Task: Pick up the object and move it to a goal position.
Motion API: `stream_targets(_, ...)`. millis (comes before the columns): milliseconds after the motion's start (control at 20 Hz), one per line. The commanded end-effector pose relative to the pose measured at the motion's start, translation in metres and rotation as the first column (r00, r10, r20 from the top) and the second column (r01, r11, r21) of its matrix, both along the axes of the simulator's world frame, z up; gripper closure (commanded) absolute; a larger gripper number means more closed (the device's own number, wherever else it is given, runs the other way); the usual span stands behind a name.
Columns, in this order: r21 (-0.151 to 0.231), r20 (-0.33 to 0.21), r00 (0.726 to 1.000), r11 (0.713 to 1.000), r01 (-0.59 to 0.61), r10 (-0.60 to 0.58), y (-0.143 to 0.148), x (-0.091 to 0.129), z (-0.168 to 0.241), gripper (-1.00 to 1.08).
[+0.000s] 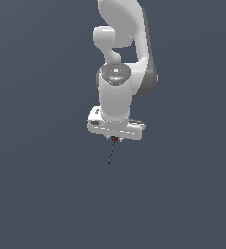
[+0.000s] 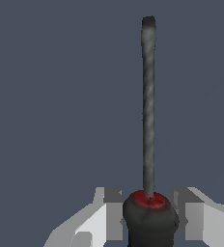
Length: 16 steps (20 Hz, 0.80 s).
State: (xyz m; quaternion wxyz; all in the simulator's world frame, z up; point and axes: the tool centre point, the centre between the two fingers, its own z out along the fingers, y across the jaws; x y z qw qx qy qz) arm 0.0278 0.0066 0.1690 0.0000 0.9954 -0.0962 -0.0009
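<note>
Holding the screwdriver [image 2: 148, 116] by its handle, gripper [image 2: 150, 217] jaws clamped on either side. Pickup looks done. Goal position isn't marked, so remaining travel unclear.

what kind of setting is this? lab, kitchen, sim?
Looks like a bare simulator scene, not a real room: flat, featureless grey-blue backdrop with no furniture, a smooth rendered white arm, and only one prop, a small screwdriver with its black-and-red handle between the gripper fingers.
</note>
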Motion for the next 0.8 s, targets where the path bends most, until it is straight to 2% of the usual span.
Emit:
stream_targets(0, 0.000, 0.001, 1.000, 1.000, 0.000, 0.000, 0.006, -0.008, 0.030, 1.08)
stream_targets(750, -0.001, 0.002, 1.000, 1.000, 0.000, 0.000, 0.044, -0.049, 0.204, 1.08)
